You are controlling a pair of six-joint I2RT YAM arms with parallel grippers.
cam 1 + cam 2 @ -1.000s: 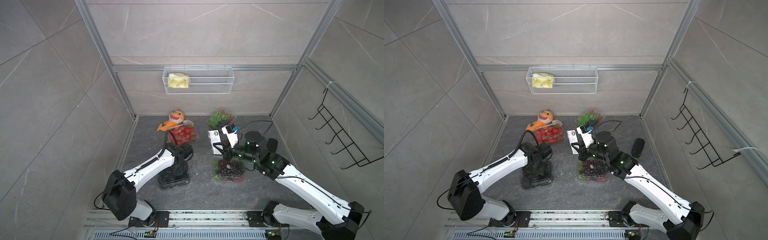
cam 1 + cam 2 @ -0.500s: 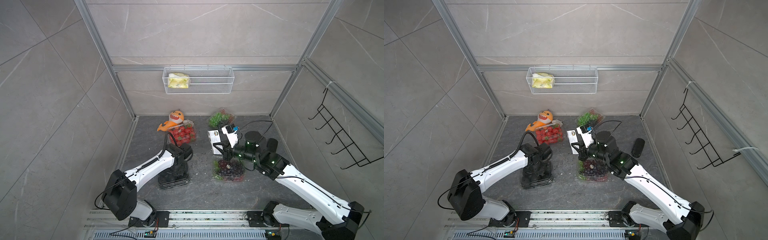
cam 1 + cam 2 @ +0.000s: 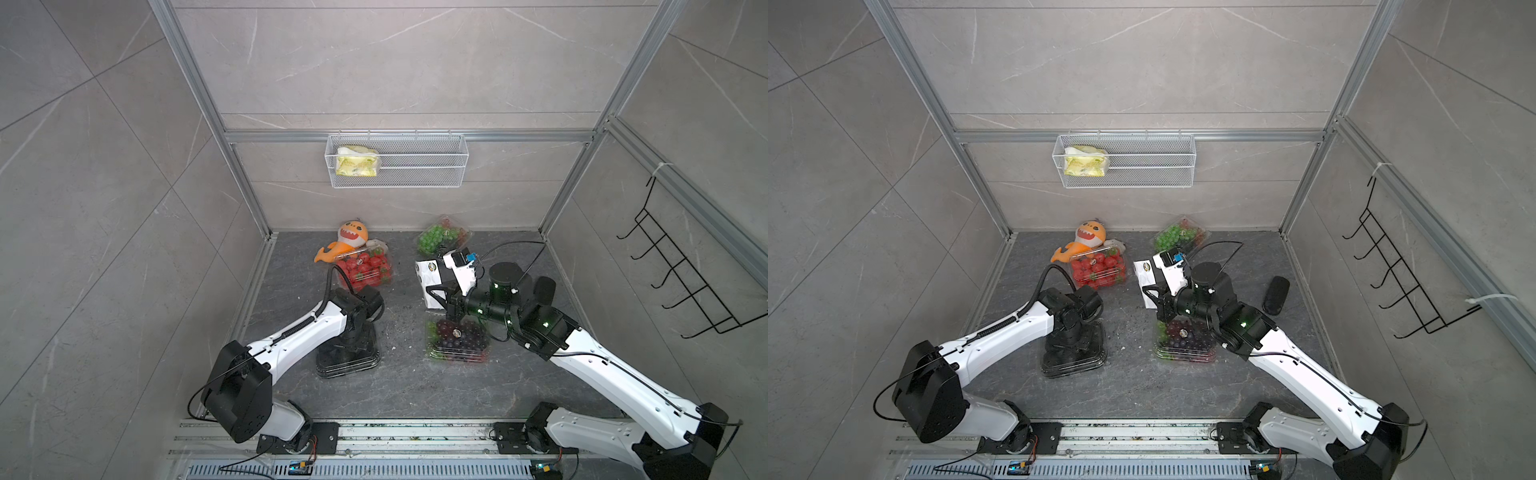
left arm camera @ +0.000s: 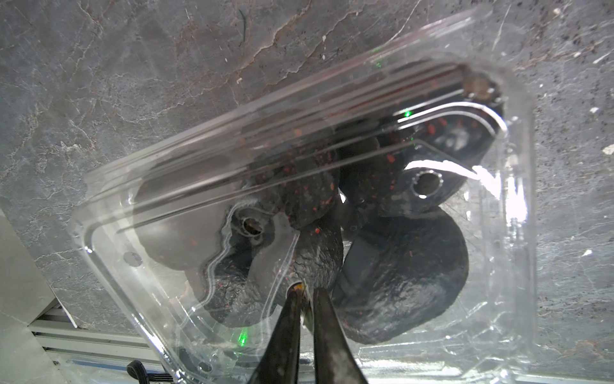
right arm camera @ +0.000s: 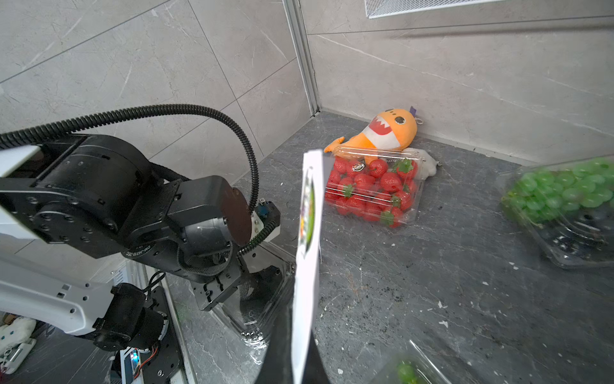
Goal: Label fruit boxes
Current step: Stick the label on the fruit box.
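**Fruit-box cell, overhead look**

In a top view, four clear boxes sat on the grey floor.
- The strawberry box (image 3: 365, 270) was left of centre, touching the orange plush toy (image 3: 351, 235) above it in the frame.
- The green grape box (image 3: 440, 239) was right of centre, near the back wall.
- The purple grape box (image 3: 457, 340) was lower right of centre, with a small round sticker on its lid.
- The dark fruit box (image 3: 349, 363) was lower left of centre. The left gripper (image 3: 353, 338) pointed down onto it, and its jaws were hidden by the wrist.

The right gripper (image 3: 440, 295) was clamped on a white sticker sheet (image 3: 424, 286), between the two grape boxes. A wire basket (image 3: 415, 170) on the back wall held a yellow packet (image 3: 356, 164). A black hook rack (image 3: 685, 278) hung at the right edge.
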